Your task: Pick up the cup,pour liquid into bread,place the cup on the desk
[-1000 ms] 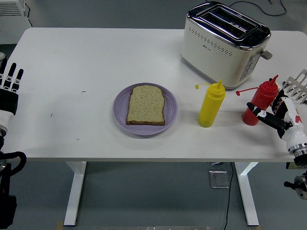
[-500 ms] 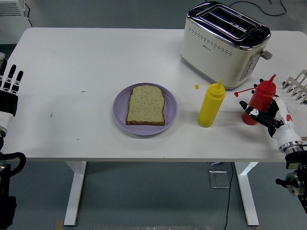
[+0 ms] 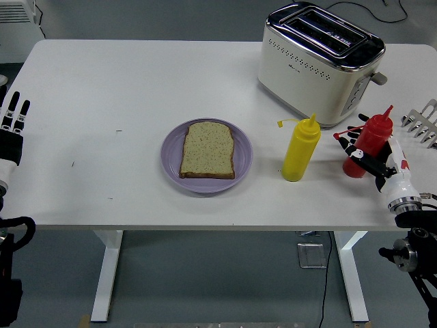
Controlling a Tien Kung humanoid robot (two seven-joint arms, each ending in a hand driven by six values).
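The white table (image 3: 136, 89) is filling the frame, the cream and chrome toaster (image 3: 319, 63) sitting upper right. The brown bread slice (image 3: 207, 149) is lying on the round purple plate (image 3: 172, 160) at centre. My right hand (image 3: 372, 158) is wrapping its fingers around the red squeeze bottle (image 3: 372, 138) at right, beside the yellow squeeze bottle (image 3: 301, 147). My left hand (image 3: 12, 126) is resting at the left edge, fingers straight, holding nothing.

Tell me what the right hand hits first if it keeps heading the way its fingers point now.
The right hand points up-left, and the red squeeze bottle is directly ahead; its fingers already reach around the bottle's middle. Whether they touch it is unclear. Farther along that line stands the toaster.
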